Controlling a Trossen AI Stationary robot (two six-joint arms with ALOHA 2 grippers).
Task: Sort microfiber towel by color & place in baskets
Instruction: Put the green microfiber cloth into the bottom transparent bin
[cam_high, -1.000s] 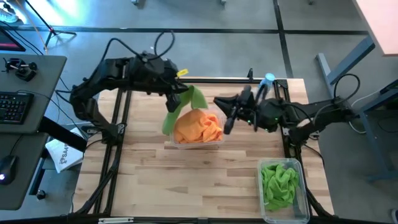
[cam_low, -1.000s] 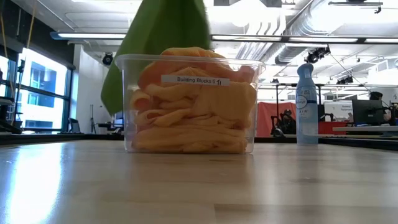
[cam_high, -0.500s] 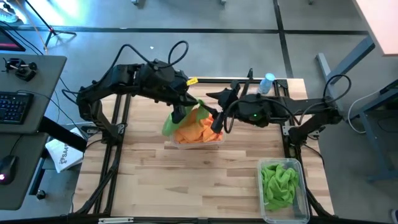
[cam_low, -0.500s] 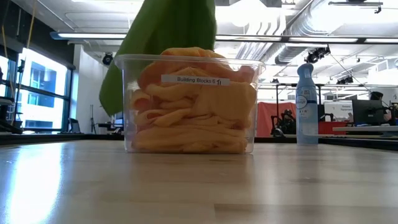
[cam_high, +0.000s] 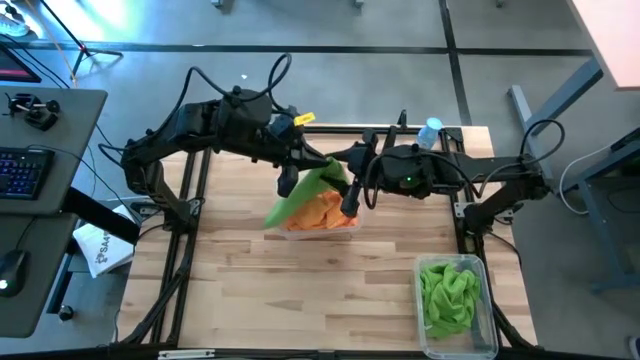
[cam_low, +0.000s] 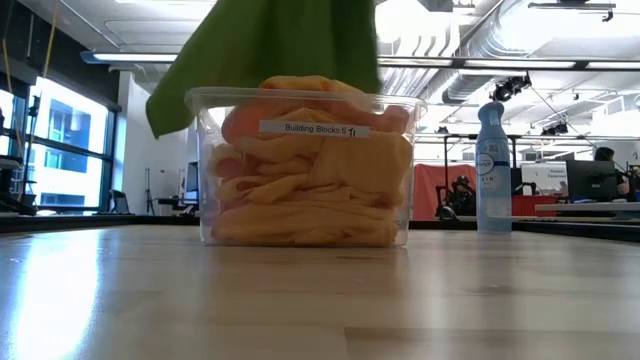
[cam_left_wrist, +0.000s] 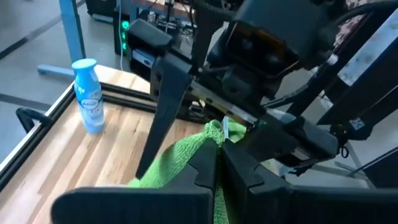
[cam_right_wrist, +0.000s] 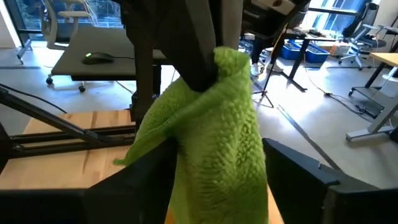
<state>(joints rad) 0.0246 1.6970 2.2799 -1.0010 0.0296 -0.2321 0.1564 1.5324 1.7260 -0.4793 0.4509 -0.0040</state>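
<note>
Right gripper (cam_high: 347, 190) newly open astride green towel (cam_high: 305, 193), seemingly slanting; left gripper (cam_high: 293, 172) pinching it.

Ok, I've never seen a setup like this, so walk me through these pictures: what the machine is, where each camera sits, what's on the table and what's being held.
This is a robot with two dark arms at a wooden table, each ending in a two-finger pincer.

One camera looks straight down from above. One sits at table height, looking level across the table. One rides on each wrist, looking past that arm's own fingers.

On the table stand two clear bins. The bin at the middle is full of orange cloths. The bin at the near right corner holds green cloths. A spray bottle with a blue cap stands at the far edge.

The left pincer is shut on a green cloth, holding it up above the orange bin. The right pincer is open, its fingers on either side of that cloth, not yet gripping it.
</note>
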